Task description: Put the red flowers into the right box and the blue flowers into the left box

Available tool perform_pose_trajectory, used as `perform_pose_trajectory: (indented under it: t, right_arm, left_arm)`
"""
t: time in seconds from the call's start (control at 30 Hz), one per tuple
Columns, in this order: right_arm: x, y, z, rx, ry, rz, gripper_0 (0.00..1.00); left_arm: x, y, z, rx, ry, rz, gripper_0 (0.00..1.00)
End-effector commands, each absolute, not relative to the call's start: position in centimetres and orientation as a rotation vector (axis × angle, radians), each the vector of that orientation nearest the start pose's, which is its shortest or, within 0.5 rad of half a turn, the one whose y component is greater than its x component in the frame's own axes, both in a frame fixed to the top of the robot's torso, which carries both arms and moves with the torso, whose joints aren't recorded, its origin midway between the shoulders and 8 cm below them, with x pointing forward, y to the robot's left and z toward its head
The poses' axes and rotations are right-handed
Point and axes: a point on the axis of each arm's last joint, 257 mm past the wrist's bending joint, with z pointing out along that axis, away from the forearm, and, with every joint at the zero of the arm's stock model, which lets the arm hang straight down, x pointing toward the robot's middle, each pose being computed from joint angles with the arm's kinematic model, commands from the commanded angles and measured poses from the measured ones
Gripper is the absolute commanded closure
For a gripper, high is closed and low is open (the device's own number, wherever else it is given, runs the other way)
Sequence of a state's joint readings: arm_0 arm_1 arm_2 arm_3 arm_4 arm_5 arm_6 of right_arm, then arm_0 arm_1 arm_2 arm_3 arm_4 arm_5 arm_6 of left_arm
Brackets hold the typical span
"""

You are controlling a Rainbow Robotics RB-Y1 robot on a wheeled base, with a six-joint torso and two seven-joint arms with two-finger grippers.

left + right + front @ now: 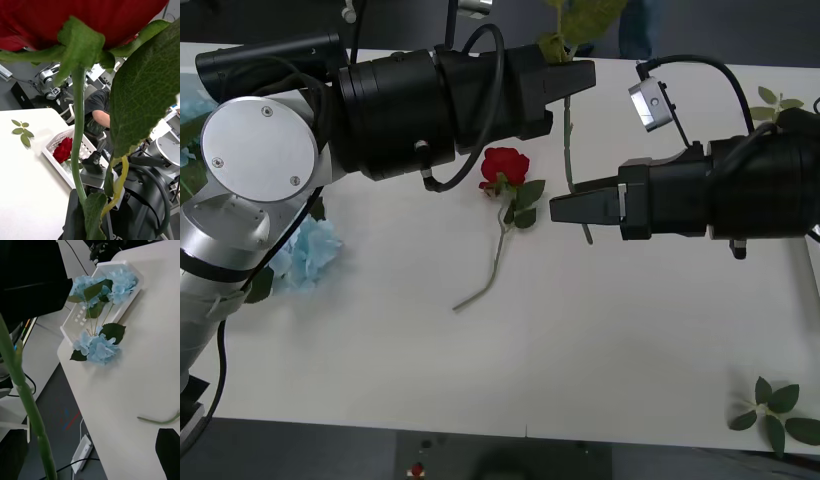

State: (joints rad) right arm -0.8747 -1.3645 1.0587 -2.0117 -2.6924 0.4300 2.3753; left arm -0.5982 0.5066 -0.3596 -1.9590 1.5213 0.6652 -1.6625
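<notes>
Front view: rose stem (568, 150) between left claw (580, 75) and right claw (565, 207), grips untellable.

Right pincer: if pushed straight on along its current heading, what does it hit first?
Probably the green rose stem hanging from the left pincer. It crosses just in front of the open right pincer, though the depth between them is unclear.

Even overhead light, white table (600, 330) bright with mild glare, soft faint shadows beside the rose (504, 166), near stem (26, 397) blurred in the right wrist view, close bloom (75, 15) soft in the left wrist view, room behind dim
</notes>
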Motion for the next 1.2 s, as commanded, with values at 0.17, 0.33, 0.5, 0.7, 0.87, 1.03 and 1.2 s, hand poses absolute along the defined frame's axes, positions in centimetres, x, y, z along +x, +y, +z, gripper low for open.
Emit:
perform_pose_trajectory:
  t: [0.17,0.33,0.5,0.7,0.87,1.03,1.2]
  right_arm:
    - [38.3,-3.3,-2.7,-0.693,1.886,1.257,0.0]
    - [38.8,-2.8,-2.4,-0.67,1.87,1.266,0.0]
    - [38.8,-2.6,-2.5,-0.669,1.87,1.275,0.0]
    - [38.7,-2.9,-2.7,-0.679,1.874,1.265,1.0]
    - [38.6,-2.9,-2.9,-0.692,1.878,1.263,1.0]
    - [38.4,-3.3,-3.0,-0.701,1.886,1.257,1.0]
    - [38.3,-3.4,-3.1,-0.708,1.892,1.257,1.0]
  left_arm:
    - [41.7,-7.3,5.5,0.7,1.475,-1.289,1.0]
    - [41.7,-7.3,5.5,0.701,1.474,-1.288,1.0]
    - [41.7,-7.3,5.5,0.7,1.474,-1.287,1.0]
    - [41.7,-7.3,5.5,0.701,1.473,-1.286,1.0]
    - [41.7,-7.3,5.5,0.701,1.473,-1.286,1.0]
    - [41.7,-7.3,5.5,0.701,1.472,-1.284,1.0]
    - [41.6,-7.3,5.3,0.693,1.479,-1.302,1.0]
